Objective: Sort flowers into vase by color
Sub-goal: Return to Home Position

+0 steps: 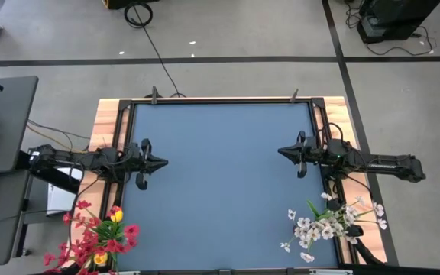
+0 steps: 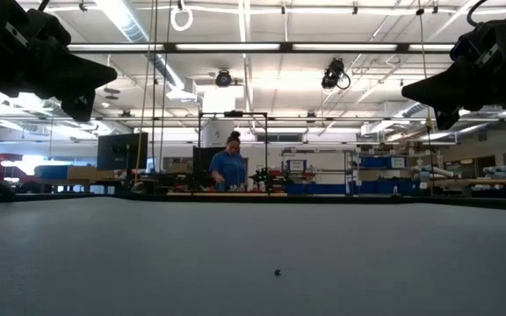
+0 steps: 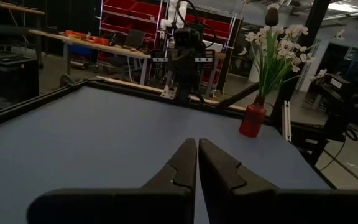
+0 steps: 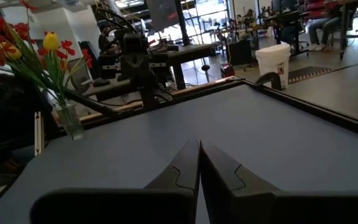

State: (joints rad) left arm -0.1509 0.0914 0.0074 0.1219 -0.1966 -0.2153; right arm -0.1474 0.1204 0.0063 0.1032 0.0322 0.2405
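Observation:
Red blossoms and yellow tulips [image 1: 98, 237] stand together in a clear glass vase [image 4: 73, 124] at the table's near-left corner. White blossom sprays [image 1: 331, 221] stand in a small red vase [image 3: 252, 120] at the near-right corner. My left gripper [image 1: 163, 162] hovers shut over the table's left side, pointing toward the middle. My right gripper [image 1: 281, 153] hovers shut over the right side, facing it. Neither holds a flower.
The blue table mat [image 1: 220, 183] lies bare between the two grippers, framed by a black rail [image 1: 220, 101]. A small dark speck [image 2: 277, 272] sits on the mat. A person [image 2: 230, 167] stands far off in the room behind the table.

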